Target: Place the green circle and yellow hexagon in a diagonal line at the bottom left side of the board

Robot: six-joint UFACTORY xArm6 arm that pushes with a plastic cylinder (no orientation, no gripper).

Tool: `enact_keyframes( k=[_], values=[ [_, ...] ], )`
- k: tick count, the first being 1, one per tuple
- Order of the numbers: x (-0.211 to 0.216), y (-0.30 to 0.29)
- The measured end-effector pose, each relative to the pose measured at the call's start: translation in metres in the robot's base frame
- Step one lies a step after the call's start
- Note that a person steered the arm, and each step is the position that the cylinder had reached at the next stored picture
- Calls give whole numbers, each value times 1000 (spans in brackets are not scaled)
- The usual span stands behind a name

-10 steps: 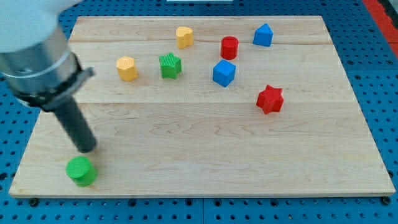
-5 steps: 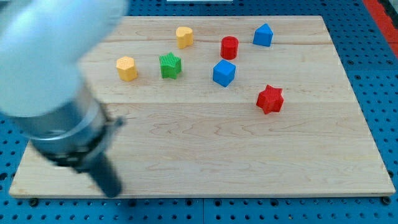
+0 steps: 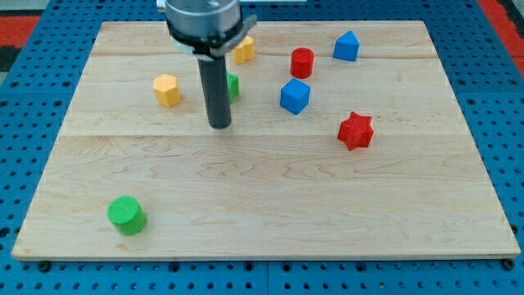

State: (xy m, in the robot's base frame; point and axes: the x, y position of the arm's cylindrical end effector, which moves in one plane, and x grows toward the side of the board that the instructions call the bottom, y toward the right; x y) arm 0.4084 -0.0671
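Having left the green circle (image 3: 126,215) parked lower left, my tip (image 3: 219,125) — a bare rod, no jaws — now stands upper centre, right of the yellow hexagon (image 3: 166,89), likely the next push.

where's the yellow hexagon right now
The yellow hexagon sits in the upper left part of the board, just left of my tip and far above the green circle near the bottom-left corner.
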Motion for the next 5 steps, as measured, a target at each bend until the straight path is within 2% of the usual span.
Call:
enact_keyframes(
  k=[1, 2, 4, 5],
  values=[
    [-40, -9],
    [-52, -59],
    [-88, -111],
    [-54, -120]
  ],
)
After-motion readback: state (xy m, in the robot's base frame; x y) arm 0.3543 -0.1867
